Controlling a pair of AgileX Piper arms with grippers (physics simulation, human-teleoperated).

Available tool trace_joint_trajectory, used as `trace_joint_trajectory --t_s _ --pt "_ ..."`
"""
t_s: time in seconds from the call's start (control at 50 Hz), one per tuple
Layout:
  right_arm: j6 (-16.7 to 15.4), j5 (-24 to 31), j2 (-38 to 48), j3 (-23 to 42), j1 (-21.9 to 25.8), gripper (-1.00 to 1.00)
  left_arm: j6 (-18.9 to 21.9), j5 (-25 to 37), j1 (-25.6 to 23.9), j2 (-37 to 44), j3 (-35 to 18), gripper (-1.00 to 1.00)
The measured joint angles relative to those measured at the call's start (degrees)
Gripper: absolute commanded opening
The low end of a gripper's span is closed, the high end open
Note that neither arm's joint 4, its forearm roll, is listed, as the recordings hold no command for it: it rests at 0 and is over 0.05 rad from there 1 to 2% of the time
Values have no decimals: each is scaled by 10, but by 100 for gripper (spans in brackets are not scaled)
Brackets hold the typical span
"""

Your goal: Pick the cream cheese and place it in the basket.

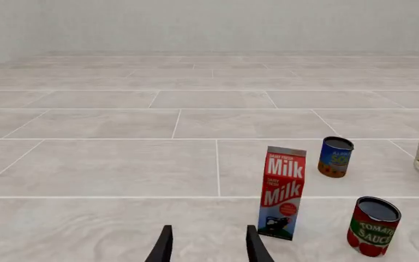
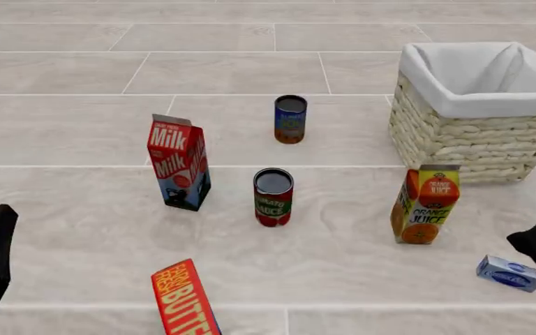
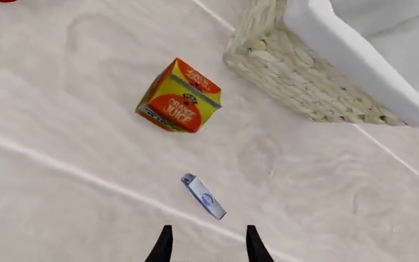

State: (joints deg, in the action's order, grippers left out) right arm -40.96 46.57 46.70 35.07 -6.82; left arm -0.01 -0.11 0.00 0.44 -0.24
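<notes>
the butter box stands at the table's near edge, between the two arms. the left gripper hangs idle near the near-left corner, its fingers apart and holding nothing, apparently parked out of the way because the work lies on the other side. the cream cheese lies flat near the near-right corner, and the right gripper hovers just short of it with its fingers spread, empty, seemingly lining up for a grasp. just beyond stands the orange juice carton, with the tomato sauce can and the milk carton further left. the basket sits toward the far-right corner, open-topped, so the lift likely must clear the carton.
</notes>
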Motion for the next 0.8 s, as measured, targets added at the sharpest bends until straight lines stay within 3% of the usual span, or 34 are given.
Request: trace_joint_trajectory --t_s 0.26,0.8 --pt "-104 -19 71 -17 -35 100 0 0 0 0 0 100" --pt "-228 -86 211 -17 -85 100 0 0 0 0 0 100"
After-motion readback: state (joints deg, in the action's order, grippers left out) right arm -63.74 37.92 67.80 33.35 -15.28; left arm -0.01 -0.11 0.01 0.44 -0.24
